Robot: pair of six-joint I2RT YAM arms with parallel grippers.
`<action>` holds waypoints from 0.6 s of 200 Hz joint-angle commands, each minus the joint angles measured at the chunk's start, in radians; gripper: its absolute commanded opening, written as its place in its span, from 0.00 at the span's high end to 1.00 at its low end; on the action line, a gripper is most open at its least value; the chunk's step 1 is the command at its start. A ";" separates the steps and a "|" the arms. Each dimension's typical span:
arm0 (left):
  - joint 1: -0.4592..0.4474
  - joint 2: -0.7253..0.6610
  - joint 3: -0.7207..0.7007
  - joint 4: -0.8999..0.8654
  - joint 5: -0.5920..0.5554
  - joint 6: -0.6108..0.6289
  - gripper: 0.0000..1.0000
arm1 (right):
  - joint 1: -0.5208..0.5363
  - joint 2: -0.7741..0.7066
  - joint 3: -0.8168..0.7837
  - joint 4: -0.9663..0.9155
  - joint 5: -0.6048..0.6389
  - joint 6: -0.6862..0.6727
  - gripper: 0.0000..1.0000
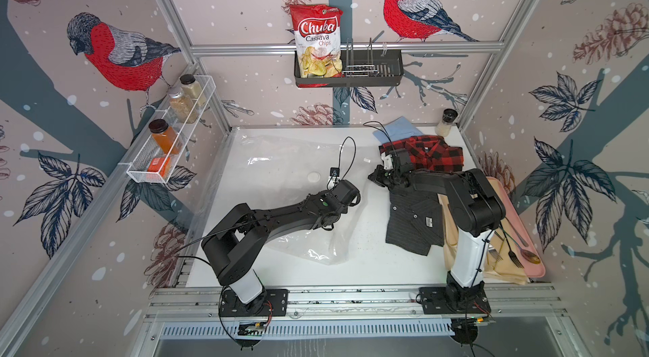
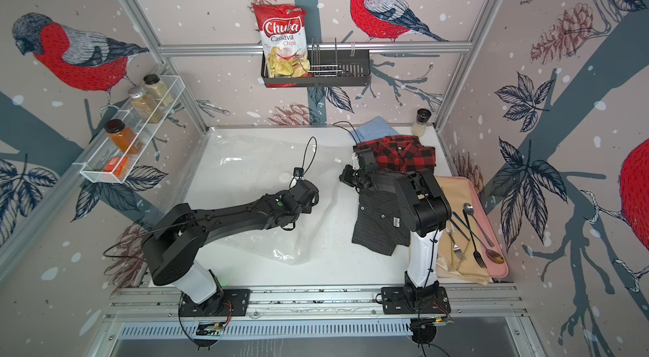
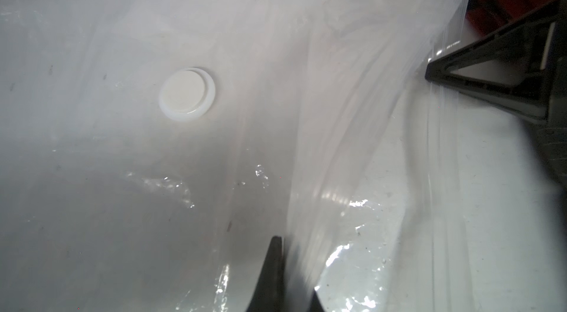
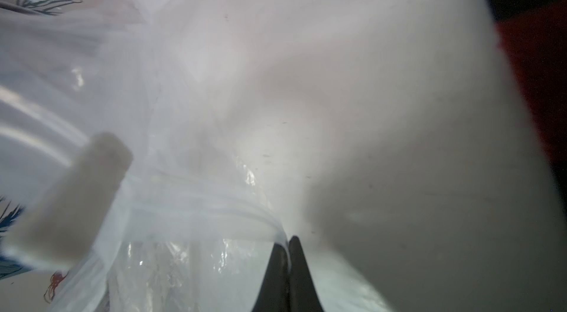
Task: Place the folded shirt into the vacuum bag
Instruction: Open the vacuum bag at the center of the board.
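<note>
**A:** What is in front of me, biggest thing first?

**B:** You have a white surface inside a booth with bird wallpaper. A vacuum bag, clear and glossy, lies spread over its left and middle. It looks empty.

**A:** Where are the shirts?

**B:** All are outside the bag, on the right. A dark striped shirt lies nearest the bag, partly under your right arm. A red checked shirt sits folded behind it, and a blue shirt peeks out behind that. I cannot tell which one you are meant to pack.

**A:** And my pincers?

**B:** Your left pincer is closed on a fold of the bag's film, near the valve. Your right pincer is pressed tight on the bag's zip edge, on the side facing the shirts. Neither holds cloth.

**A:** How will these handle?

**B:** The bag looks light, limp and slippery. Its mouth will probably sag closed unless one layer is lifted by the stiffer zip edge. A shirt is soft and floppy, so pinch a folded edge through all its layers or it may fall open, then slide it in low. The small round white valve is a hard part, so keep off it.
</note>
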 commanded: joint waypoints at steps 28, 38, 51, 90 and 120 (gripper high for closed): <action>-0.004 0.013 -0.008 0.018 -0.034 -0.029 1.00 | 0.014 -0.025 0.027 -0.021 -0.003 -0.038 0.81; -0.004 0.028 0.010 0.009 -0.036 -0.022 1.00 | 0.016 -0.058 0.017 -0.034 0.016 -0.045 0.75; -0.004 0.048 0.032 -0.002 -0.034 -0.011 1.00 | 0.015 -0.116 -0.005 -0.062 0.061 -0.060 0.66; -0.004 0.082 0.084 -0.024 -0.001 0.021 1.00 | -0.007 -0.259 -0.078 -0.161 0.221 -0.119 0.56; -0.002 0.075 0.095 -0.033 0.019 0.034 1.00 | -0.035 -0.301 -0.109 -0.220 0.322 -0.158 0.56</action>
